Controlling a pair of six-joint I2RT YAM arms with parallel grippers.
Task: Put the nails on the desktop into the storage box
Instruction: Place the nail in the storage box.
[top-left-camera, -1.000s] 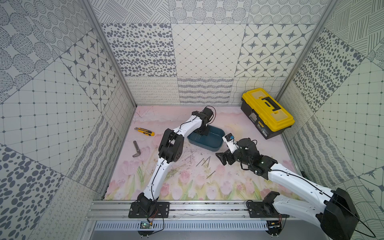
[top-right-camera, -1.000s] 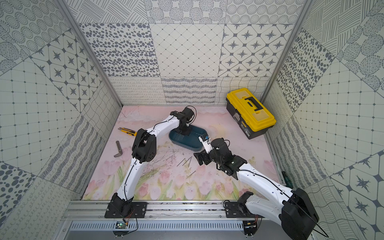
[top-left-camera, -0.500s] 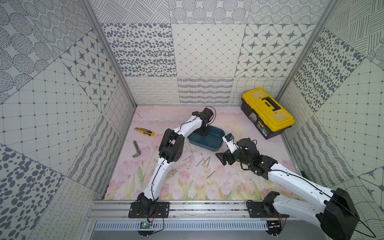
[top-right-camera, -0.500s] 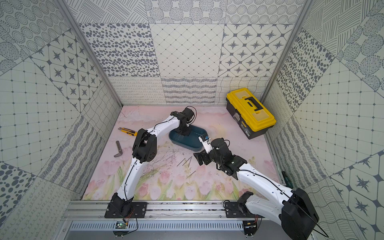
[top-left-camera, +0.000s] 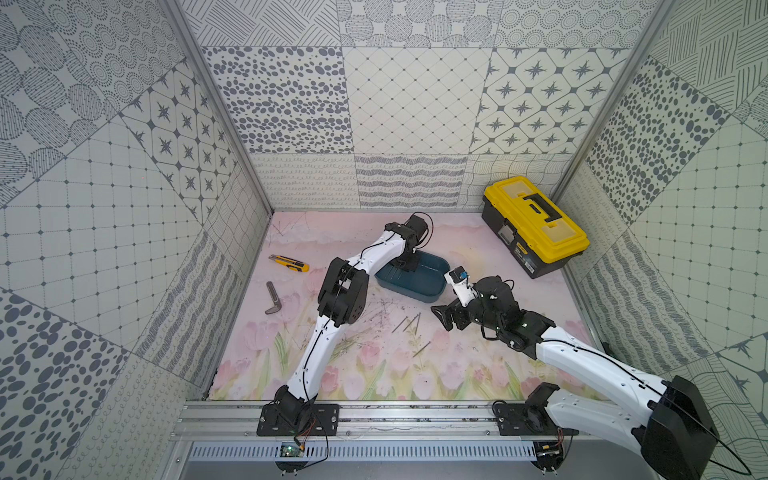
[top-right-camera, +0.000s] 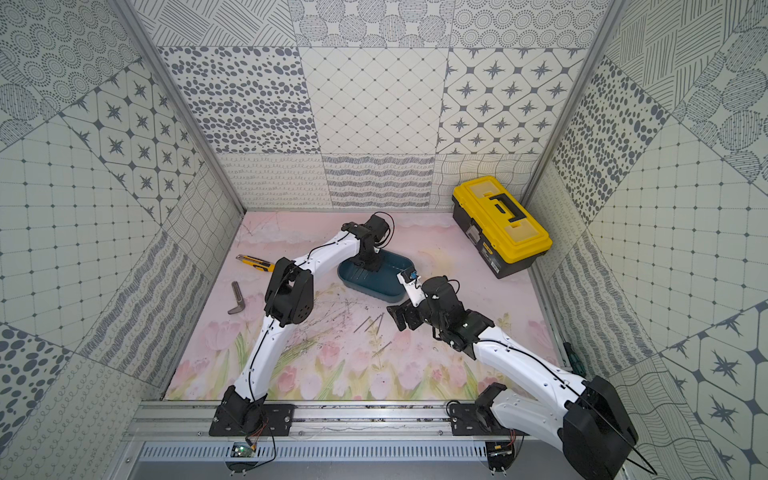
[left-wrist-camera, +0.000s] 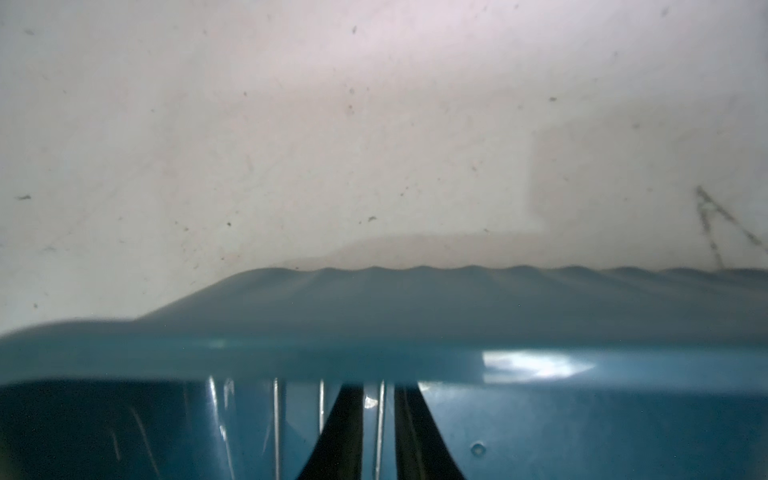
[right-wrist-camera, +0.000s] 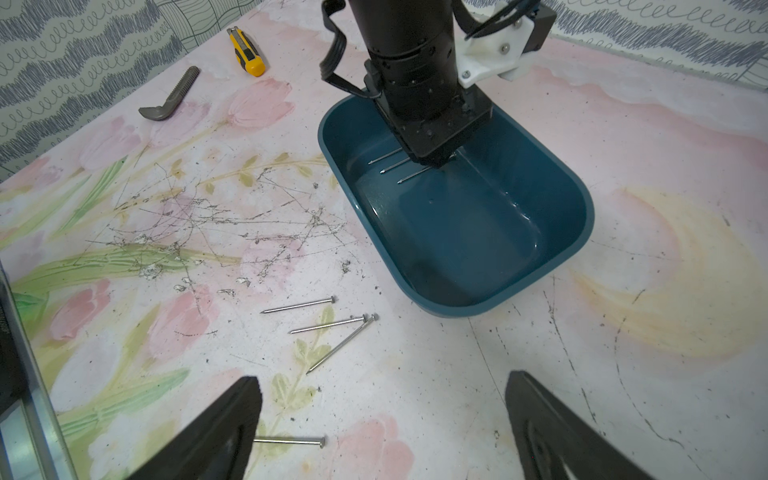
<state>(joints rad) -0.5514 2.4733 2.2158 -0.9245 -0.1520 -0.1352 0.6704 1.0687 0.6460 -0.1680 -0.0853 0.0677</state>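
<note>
Right wrist view: four nails (right-wrist-camera: 328, 325) loose on desktop (right-wrist-camera: 623, 374), just off storage box (right-wrist-camera: 457, 309) rim, ahead of wide-spread right gripper (right-wrist-camera: 384, 380). Three more inside box beneath left gripper (right-wrist-camera: 440, 156), fingers barely parted. Bare desktop beyond box.

Soft, even light is filling the scene; beside the left gripper (left-wrist-camera: 376, 388) the storage box (left-wrist-camera: 415, 316) rim is glaring, blurring.
</note>
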